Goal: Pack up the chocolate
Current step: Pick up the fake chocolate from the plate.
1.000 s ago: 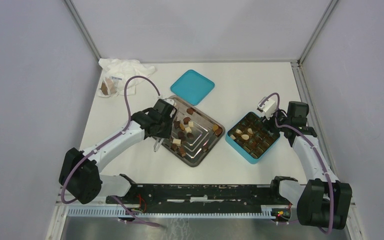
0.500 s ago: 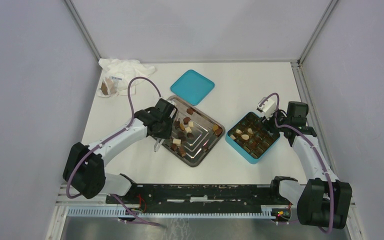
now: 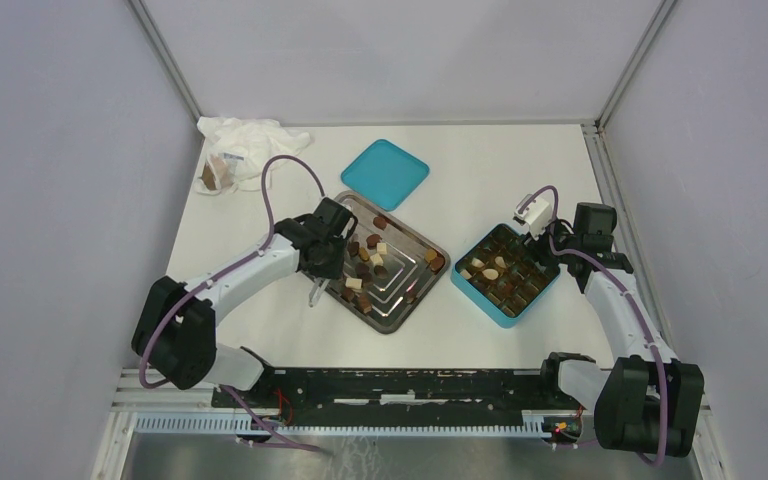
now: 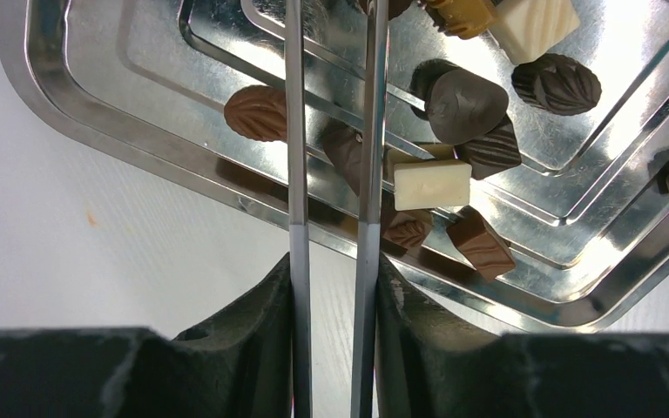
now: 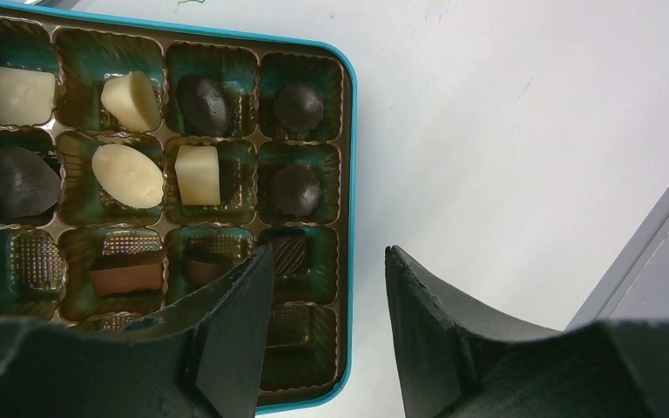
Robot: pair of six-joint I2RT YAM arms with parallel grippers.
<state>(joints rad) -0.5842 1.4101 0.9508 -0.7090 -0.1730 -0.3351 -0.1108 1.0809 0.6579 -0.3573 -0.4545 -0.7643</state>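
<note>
Chocolate (image 4: 432, 184) on steel tray (image 4: 96, 113), left jaws above it, teal box (image 5: 349, 131) part-filled

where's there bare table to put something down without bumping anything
Widest bare table lies beyond the teal box, right of the teal lid. A strip along the near edge, below the steel tray, is free too. Crowded: the chocolates on the tray, and the narrow tray-to-box gap.

The tray (image 4: 96, 122) is mirror-bright polished metal, the chocolate (image 4: 431, 185) on it smooth with a soft sheen, some pieces ribbed. The table (image 4: 96, 261) is matt white, and the brown liner (image 5: 37, 259) in the box (image 5: 349, 174) looks glossy and crinkled.
</note>
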